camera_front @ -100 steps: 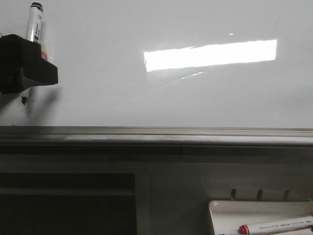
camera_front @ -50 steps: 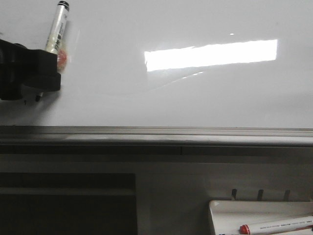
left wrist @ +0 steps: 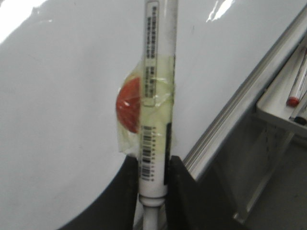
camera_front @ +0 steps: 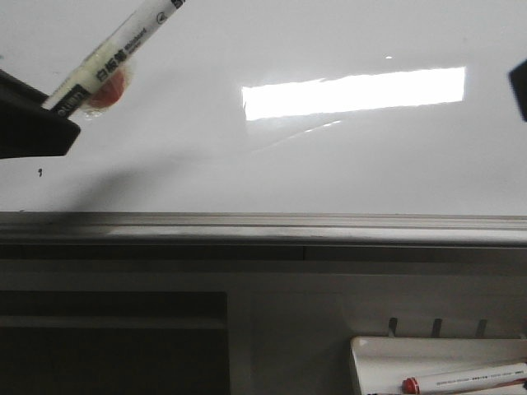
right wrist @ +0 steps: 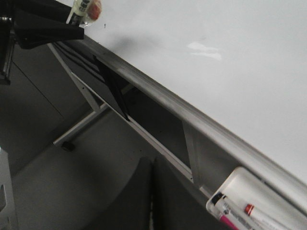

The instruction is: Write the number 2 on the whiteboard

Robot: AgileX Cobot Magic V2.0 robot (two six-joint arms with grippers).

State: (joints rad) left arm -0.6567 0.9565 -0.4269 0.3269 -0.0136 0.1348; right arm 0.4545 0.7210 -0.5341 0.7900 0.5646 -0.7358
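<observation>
The whiteboard (camera_front: 329, 164) fills the upper front view, with its grey edge rail (camera_front: 263, 226) below. No number 2 shows on it, only a small black dot (camera_front: 39, 172). My left gripper (camera_front: 58, 111) at the far left is shut on a white marker (camera_front: 115, 53) that slants up to the right. A red blob (camera_front: 105, 90) is taped to the marker. In the left wrist view the fingers (left wrist: 130, 191) clamp the marker (left wrist: 156, 120) in front of the board (left wrist: 57, 120). My right gripper (right wrist: 152, 191) is shut and empty, above the rail (right wrist: 168, 100).
A small white tray (camera_front: 370, 354) hangs under the board at the lower right and holds a red-capped marker (camera_front: 461, 380). It also shows in the right wrist view (right wrist: 235, 184). A dark part of the right arm (camera_front: 520, 86) shows at the right edge.
My left gripper has tilted and drawn back to the left, swinging the marker from near upright to a steep slant. A small black dot stays on the board. The right arm has entered at the right edge.
</observation>
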